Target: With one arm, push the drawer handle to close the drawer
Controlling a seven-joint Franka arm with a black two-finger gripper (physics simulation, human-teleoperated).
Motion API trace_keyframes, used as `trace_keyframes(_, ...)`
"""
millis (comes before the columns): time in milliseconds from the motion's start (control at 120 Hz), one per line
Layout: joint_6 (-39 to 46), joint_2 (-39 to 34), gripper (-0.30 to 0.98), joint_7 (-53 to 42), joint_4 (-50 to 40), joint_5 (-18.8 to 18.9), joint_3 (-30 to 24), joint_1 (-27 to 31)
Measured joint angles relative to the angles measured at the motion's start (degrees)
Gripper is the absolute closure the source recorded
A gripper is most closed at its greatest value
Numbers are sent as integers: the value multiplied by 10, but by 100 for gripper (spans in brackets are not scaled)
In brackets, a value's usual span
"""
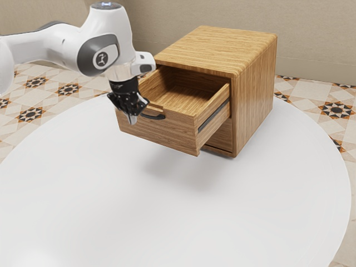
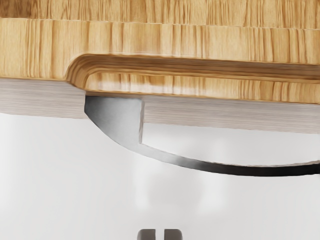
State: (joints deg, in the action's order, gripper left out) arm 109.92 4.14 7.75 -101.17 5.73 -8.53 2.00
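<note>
Just outside the curved drawer handle (image 1: pixel 153 117), here's the hand (image 1: pixel 132 118), tips almost pressed together, presumably a blunt pusher for the open drawer (image 1: pixel 167 134).

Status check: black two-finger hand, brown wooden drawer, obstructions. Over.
Hand just off the curved black handle, not touching. Drawer pulled out of its brown boxy wooden cabinet. No obstruction seen between hand and handle.

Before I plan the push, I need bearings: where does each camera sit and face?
Exterior view: beside the arm, looking down at the white table and cabinet; shows arm and gripper.
Wrist view: above the gripper, looking down at the drawer's front edge; shows the gripper's end.
Shared: that edge, the handle, the table.
</note>
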Motion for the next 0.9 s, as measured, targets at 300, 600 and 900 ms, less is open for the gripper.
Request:
trace_keyframes(300,-1,47,78,-1,50,1,1,-18)
trace_keyframes(600,11,100,79,-1,98,10,5,-33)
trace_keyframes(900,85,129,79,-1,117,38,13,-34)
